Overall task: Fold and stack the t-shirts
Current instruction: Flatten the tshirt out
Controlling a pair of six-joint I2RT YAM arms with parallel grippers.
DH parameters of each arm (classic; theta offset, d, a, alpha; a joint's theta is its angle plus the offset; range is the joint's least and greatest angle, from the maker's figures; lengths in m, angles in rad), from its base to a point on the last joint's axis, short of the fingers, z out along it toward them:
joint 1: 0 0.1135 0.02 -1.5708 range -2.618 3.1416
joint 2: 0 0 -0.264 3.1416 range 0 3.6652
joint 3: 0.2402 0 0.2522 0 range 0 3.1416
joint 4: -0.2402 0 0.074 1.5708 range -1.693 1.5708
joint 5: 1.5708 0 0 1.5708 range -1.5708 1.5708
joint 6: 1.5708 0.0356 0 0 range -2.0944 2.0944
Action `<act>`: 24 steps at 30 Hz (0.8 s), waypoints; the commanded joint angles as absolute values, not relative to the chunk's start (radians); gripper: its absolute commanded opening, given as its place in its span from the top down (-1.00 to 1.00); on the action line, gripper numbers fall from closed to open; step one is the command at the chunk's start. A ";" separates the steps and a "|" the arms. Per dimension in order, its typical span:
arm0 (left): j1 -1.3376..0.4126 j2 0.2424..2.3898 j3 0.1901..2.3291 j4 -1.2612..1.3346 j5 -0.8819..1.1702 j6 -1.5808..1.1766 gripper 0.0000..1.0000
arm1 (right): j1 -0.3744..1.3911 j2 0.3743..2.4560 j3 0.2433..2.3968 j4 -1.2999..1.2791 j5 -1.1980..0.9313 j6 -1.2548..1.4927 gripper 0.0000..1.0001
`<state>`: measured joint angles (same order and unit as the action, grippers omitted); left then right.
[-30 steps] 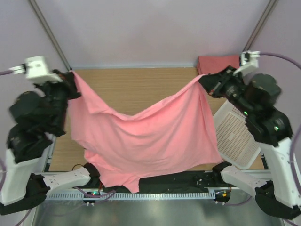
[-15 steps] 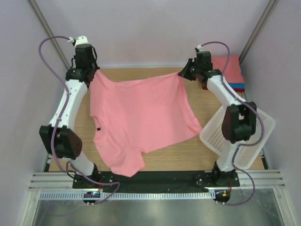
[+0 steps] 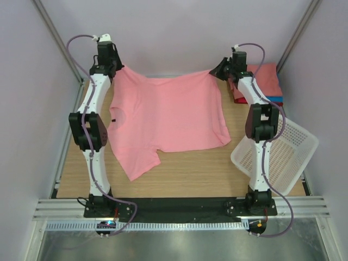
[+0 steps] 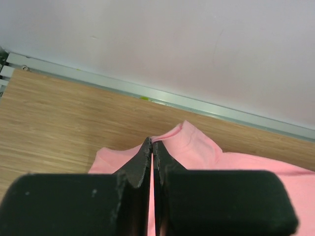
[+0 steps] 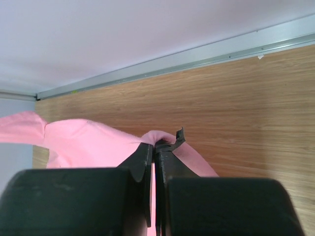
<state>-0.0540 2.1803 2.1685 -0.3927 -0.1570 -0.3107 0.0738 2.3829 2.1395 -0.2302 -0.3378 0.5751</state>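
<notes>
A salmon-pink t-shirt (image 3: 166, 117) lies spread across the wooden table, its far edge stretched between both arms near the back wall. My left gripper (image 3: 115, 69) is shut on its far left corner; the wrist view shows pink cloth (image 4: 197, 147) pinched between the black fingers (image 4: 140, 162). My right gripper (image 3: 217, 72) is shut on the far right corner, with a fold of the pink t-shirt (image 5: 98, 142) bulging at the tips of its fingers (image 5: 141, 160). A stack of folded t-shirts (image 3: 266, 81), red on top with blue under it, sits at the back right.
A white mesh basket (image 3: 283, 155) lies tilted at the right edge of the table (image 3: 190, 174). The back rail (image 4: 206, 105) and wall stand close behind both grippers. A metal frame post (image 3: 54, 38) rises at the far left.
Both arms have reached out to the back of the table, carrying the shirt's held edge away from the near side. The shirt has gone from hanging slack to lying spread flat.
</notes>
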 commanded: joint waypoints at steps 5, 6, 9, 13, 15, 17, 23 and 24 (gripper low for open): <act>-0.021 2.194 2.137 -0.255 -0.089 -0.353 0.99 | 0.066 2.411 2.161 -0.106 -0.321 0.609 0.98; -0.017 2.200 2.138 -0.255 -0.081 -0.359 0.99 | 0.066 2.424 2.175 -0.106 -0.315 0.603 0.98; -0.005 2.226 2.151 -0.268 -0.054 -0.399 0.99 | 0.061 2.494 2.278 -0.143 -0.305 0.586 0.98; 0.035 2.255 2.160 -0.285 -0.006 -0.423 0.99 | 0.058 2.551 2.362 -0.169 -0.285 0.565 0.87; 0.043 2.275 2.175 -0.298 0.023 -0.419 0.99 | 0.057 2.560 2.367 -0.193 -0.255 0.551 0.87; 0.046 2.289 2.181 -0.298 0.043 -0.417 1.00 | 0.055 2.559 2.359 -0.204 -0.238 0.543 0.89; 0.051 2.303 2.186 -0.282 0.081 -0.442 0.99 | 0.057 2.553 2.338 -0.164 -0.245 0.557 0.94; 0.051 2.298 2.183 -0.284 0.081 -0.445 0.99 | 0.054 2.553 2.339 -0.166 -0.244 0.555 0.92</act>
<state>0.0525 2.3138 2.1407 -0.3206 0.0353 -0.4240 0.0608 2.5797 2.3062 -0.2127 -0.2672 0.5701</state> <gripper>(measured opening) 0.005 0.060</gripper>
